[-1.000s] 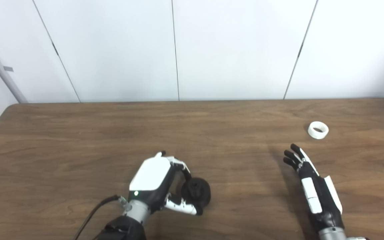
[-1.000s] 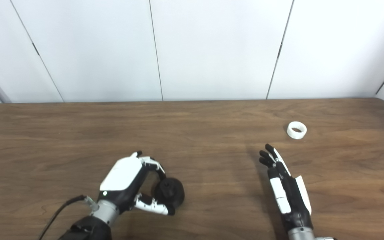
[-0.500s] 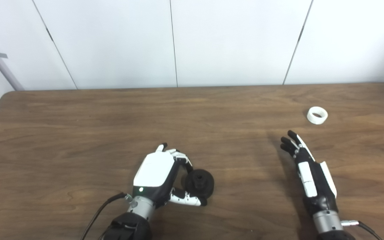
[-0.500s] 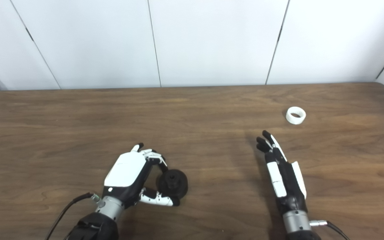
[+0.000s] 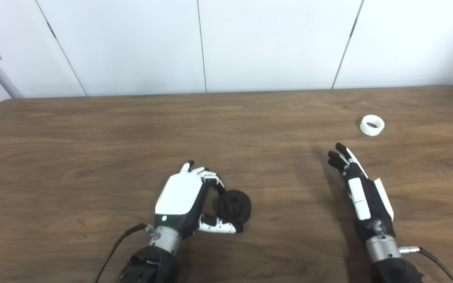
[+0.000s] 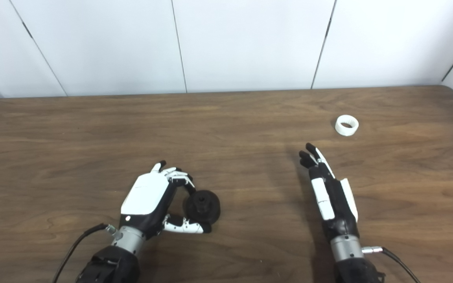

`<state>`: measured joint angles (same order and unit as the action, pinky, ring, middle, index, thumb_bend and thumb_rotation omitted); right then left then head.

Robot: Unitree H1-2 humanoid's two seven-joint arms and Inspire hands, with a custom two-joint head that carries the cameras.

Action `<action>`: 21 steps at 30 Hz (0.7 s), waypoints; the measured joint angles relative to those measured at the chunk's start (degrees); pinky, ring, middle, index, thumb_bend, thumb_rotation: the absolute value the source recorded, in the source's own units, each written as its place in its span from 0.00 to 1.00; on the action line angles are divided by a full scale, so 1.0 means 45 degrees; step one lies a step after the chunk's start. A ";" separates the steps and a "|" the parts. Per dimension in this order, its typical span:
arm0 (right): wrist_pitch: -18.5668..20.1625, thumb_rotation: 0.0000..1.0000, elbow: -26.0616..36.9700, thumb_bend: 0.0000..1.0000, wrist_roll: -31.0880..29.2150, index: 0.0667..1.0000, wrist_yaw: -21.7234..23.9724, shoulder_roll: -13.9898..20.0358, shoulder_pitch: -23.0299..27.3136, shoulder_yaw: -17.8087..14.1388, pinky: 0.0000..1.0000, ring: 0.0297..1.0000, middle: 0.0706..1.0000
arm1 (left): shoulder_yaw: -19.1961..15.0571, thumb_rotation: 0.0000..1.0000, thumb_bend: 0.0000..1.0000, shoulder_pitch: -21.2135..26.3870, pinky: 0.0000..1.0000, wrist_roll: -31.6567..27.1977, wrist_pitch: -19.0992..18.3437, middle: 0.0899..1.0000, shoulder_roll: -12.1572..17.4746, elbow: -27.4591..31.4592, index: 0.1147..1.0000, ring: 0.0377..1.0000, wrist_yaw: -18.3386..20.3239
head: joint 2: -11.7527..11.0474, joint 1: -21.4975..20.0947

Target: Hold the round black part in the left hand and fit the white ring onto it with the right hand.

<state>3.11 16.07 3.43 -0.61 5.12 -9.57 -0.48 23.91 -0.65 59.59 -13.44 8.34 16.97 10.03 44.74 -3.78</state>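
- A brown wooden table (image 5: 92, 129) stands against a wall of plain white panels (image 5: 273, 43); compared with 1 second ago the whole picture sits higher in both views, so the head camera has tipped, and that slide is no move of the objects.
- The left hand (image 5: 185, 198) lies near the front, left of centre, fingers curled over the far side of the round black part (image 5: 233, 205) and thumb along its near side. It is closing round the part, yet the part still seems to rest on the table, so I judge the hold begun but not lifted.
- Set against the earlier pictures, this hand's curl around the part has barely altered; the grasp is much as it was.
- The right hand (image 6: 326, 188) is on the right side, fingers straight and together, pointing toward the far side of the table. It holds nothing and is open.
- Measured against the white ring (image 6: 347, 125), its fingertips have come no closer over 1 second; most of the apparent travel belongs to the camera.
- The ring lies flat on the table at the far right, apart from the right hand's fingertips and well apart from the black part.
- For the task this means that the reach for the ring is unfinished: the ring is not yet picked up and no fitting has started.
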 measured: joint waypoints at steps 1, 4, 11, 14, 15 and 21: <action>0.0140 0.98 0.0289 0.52 0.0031 0.92 0.0006 0.0015 0.0009 -0.0006 1.00 0.91 0.88 | -0.0019 0.05 0.52 -0.0005 1.00 -0.0008 0.0019 0.73 0.0001 -0.0001 0.41 0.86 0.0002 | 0.0000 -0.0116; 0.0755 0.97 0.1300 0.47 0.0316 0.91 0.0036 0.0087 0.0064 -0.0065 0.98 0.92 0.88 | -0.0067 0.05 0.52 -0.0012 1.00 -0.0010 0.0041 0.73 0.0002 0.0002 0.41 0.86 0.0032 | 0.0000 -0.0117; 0.1761 0.96 0.1830 0.47 0.0383 0.91 0.0144 0.0720 0.0228 -0.0825 1.00 0.90 0.88 | -0.0163 0.05 0.52 -0.0021 1.00 -0.0015 0.0039 0.73 -0.0010 0.0000 0.42 0.86 0.0083 | 0.0059 -0.0313; 0.2039 0.92 0.1943 0.50 0.0849 0.88 0.0139 0.1156 0.0326 -0.1015 0.92 0.89 0.88 | -0.0211 0.05 0.52 -0.0032 1.00 -0.0023 0.0037 0.73 -0.0049 0.0001 0.42 0.86 0.0131 | 0.0059 -0.0351; 0.2273 0.89 0.2052 0.49 0.1079 0.87 0.0138 0.1300 0.0405 -0.1049 0.90 0.89 0.87 | -0.0218 0.05 0.52 -0.0032 1.00 -0.0023 0.0039 0.73 -0.0058 0.0000 0.42 0.86 0.0144 | 0.0059 -0.0352; 0.2894 0.74 0.2410 0.49 0.2549 0.85 0.0128 0.2064 0.1259 -0.1259 0.84 0.87 0.86 | -0.0230 0.05 0.52 -0.0028 1.00 -0.0013 0.0063 0.73 -0.0053 0.0000 0.41 0.86 0.0168 | 0.0039 -0.0800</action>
<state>16.14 26.92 14.90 -0.03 14.41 -3.90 -6.15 22.88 -0.77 59.54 -13.15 8.10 16.97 10.78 44.91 -7.38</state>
